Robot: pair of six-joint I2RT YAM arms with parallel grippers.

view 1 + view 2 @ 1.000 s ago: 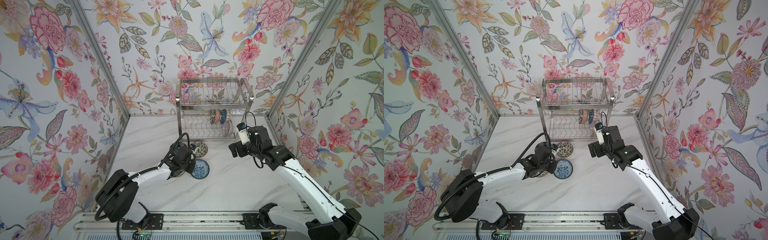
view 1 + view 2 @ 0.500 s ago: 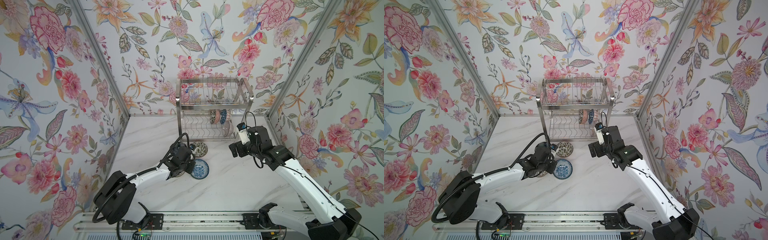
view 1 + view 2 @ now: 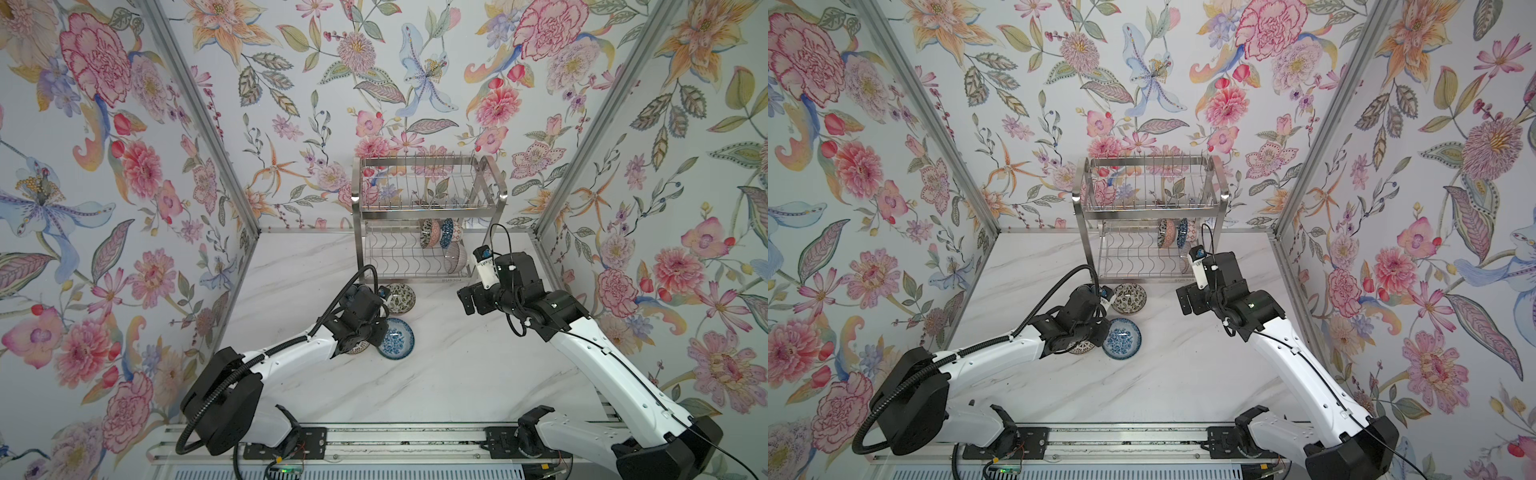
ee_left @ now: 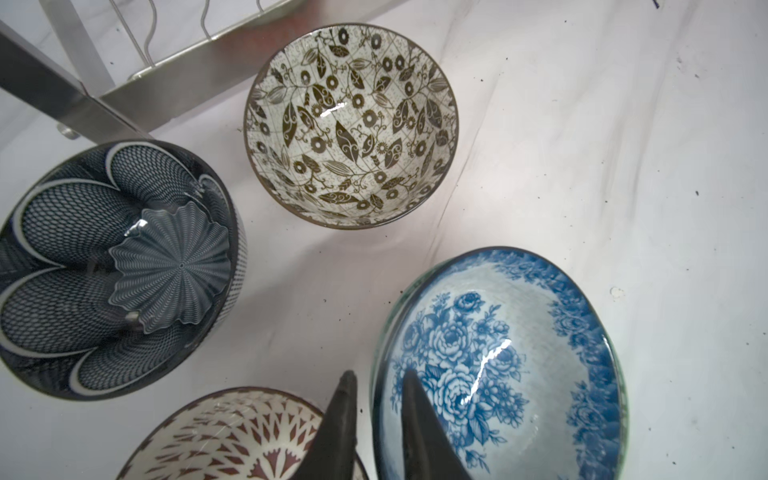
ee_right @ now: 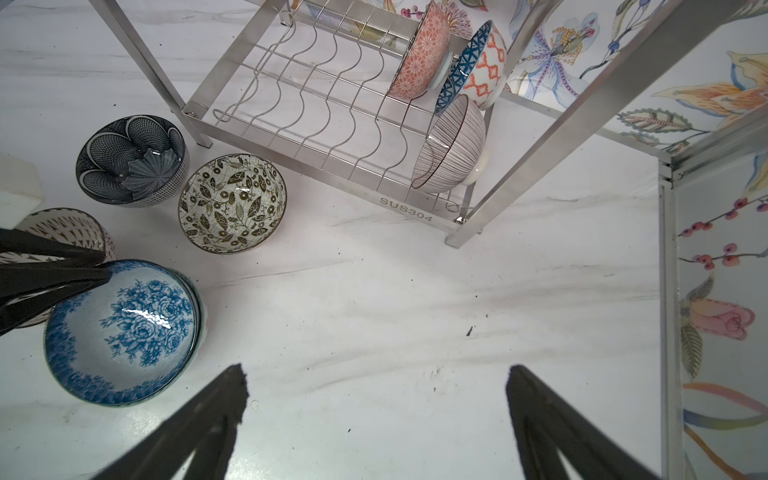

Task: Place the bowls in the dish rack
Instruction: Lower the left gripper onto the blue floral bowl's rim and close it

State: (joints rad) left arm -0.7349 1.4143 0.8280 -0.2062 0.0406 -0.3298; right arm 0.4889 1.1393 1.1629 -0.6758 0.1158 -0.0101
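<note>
The tabletop [image 3: 457, 374] is white, marble-look, with faint grey veins and a scatter of dark specks [image 5: 469, 331] towards the right. Floral wallpaper covers the left wall [image 3: 83, 208], the far wall [image 3: 415, 83] and the right wall [image 3: 685, 208]: big pink blooms, orange lilies and grey-green leaves on pale ground. Slim metal posts stand in the far left corner [image 3: 199, 124] and the far right corner [image 3: 602, 124]. A slotted metal rail [image 3: 415, 436] runs along the near edge.

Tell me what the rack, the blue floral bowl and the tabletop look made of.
Rack: brushed stainless steel, going by the dull silver sheen and the SUS304 stamp.
Blue floral bowl: glazed ceramic, probably; sharp glossy highlights on its inside.
Tabletop: white with grey veins, marble-look; stone or laminate, cannot tell.
</note>
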